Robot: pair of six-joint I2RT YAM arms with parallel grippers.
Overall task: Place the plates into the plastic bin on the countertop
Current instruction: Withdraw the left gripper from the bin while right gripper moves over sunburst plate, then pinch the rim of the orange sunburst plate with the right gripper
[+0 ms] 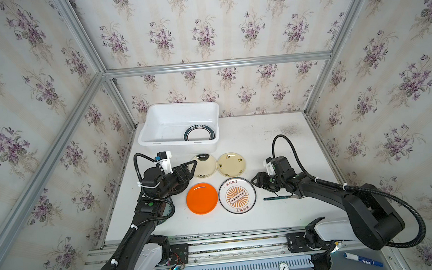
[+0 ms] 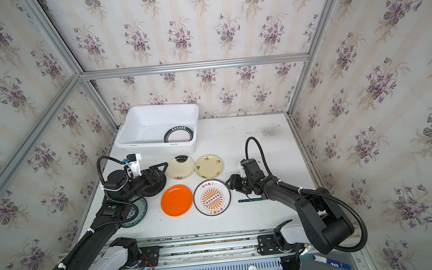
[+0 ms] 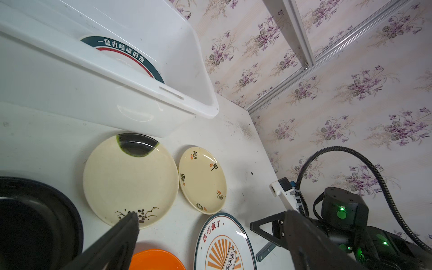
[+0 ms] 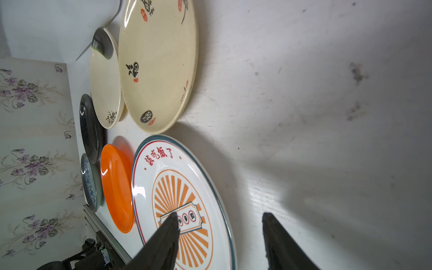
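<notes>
Your right gripper [image 4: 219,217] stands open astride the rim of the sunburst plate [image 4: 173,182] on the countertop [image 4: 304,93]; close squarely on that rim and lift before you travel, because the orange plate [image 1: 202,198] lies just beside it and a slide would likely shove it; the left gripper [image 1: 186,172] hangs wide open, empty, by the black plate [image 3: 46,210]; the plastic bin [image 1: 152,111] at the back holds one teal-ringed plate [image 1: 199,134]; a dark-handled utensil [image 1: 275,197] lies under your right arm.
</notes>
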